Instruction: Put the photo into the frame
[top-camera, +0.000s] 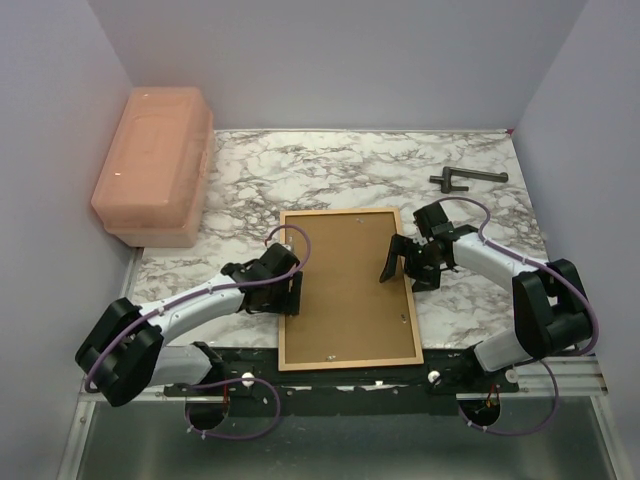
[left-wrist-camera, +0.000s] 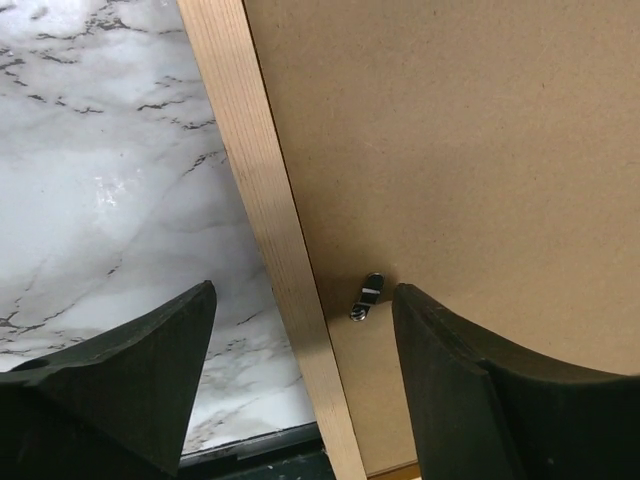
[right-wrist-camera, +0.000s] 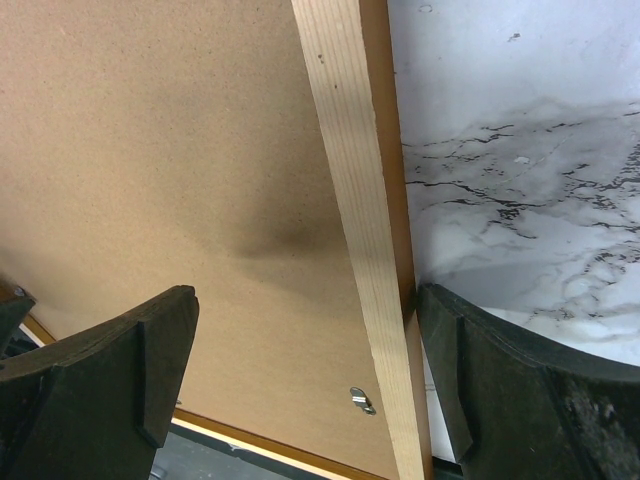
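Left end effector (left-wrist-camera: 302, 292) astride frame (left-wrist-camera: 250, 150) edge; pink box (top-camera: 155, 165) only overhead.

Centre taken by thin orange-brown wooden frame (top-camera: 340, 212), brown backing board (top-camera: 345, 300) up. Marble tabletop (top-camera: 330, 165) beyond it: free passage. Pink plastic box (top-camera: 155, 165) blocks far-left corner. Dark T-shaped tool (top-camera: 468, 180) lies far right.

right gripper (right-wrist-camera: 305, 292) wide astride frame (right-wrist-camera: 350, 200) rail, brown backing board (right-wrist-camera: 150, 150), marble table (right-wrist-camera: 520, 130)
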